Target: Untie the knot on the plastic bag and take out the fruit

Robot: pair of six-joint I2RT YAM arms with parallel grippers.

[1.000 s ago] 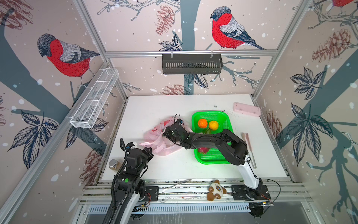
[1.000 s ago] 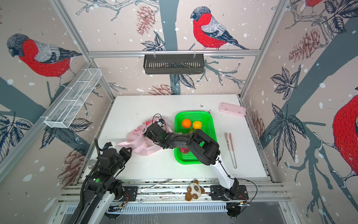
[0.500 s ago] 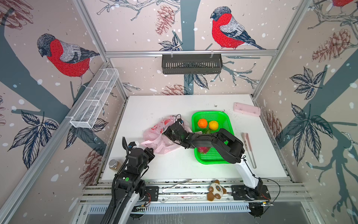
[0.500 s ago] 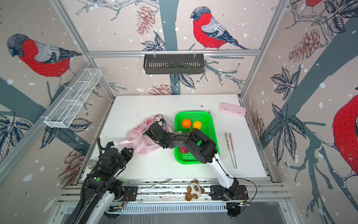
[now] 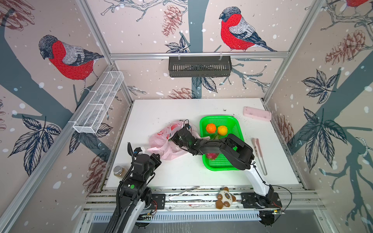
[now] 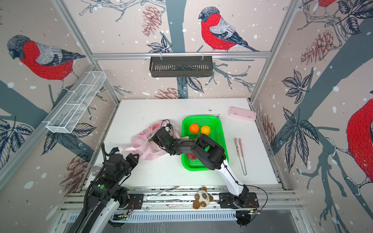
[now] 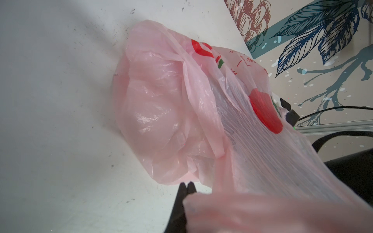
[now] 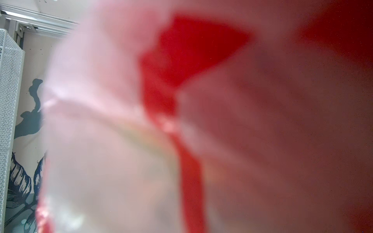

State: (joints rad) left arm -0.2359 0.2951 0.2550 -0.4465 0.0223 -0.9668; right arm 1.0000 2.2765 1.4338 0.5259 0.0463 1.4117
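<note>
Currently the plastic bag (image 5: 165,141) lies just beside the green basket (image 5: 238,125), one edge pinched in the closed left gripper (image 7: 186,184). The right gripper (image 5: 176,139) is buried inside, its opening impossible to tell; pulling on snagged film could tear the bag.

Enclosed work cell. Walls (image 5: 141,36): pale wallpaper printed with red-breasted birds (image 5: 236,32), pine cones (image 5: 171,20) and dark leaves (image 5: 321,86), framed by aluminium profiles (image 5: 96,34). A black slotted basket (image 5: 199,66) hangs on the rear rail (image 5: 141,54); a white wire-mesh shelf (image 5: 99,105) is mounted on the left wall. White tabletop (image 5: 161,113), evenly lit, with scattered dark specks.
</note>
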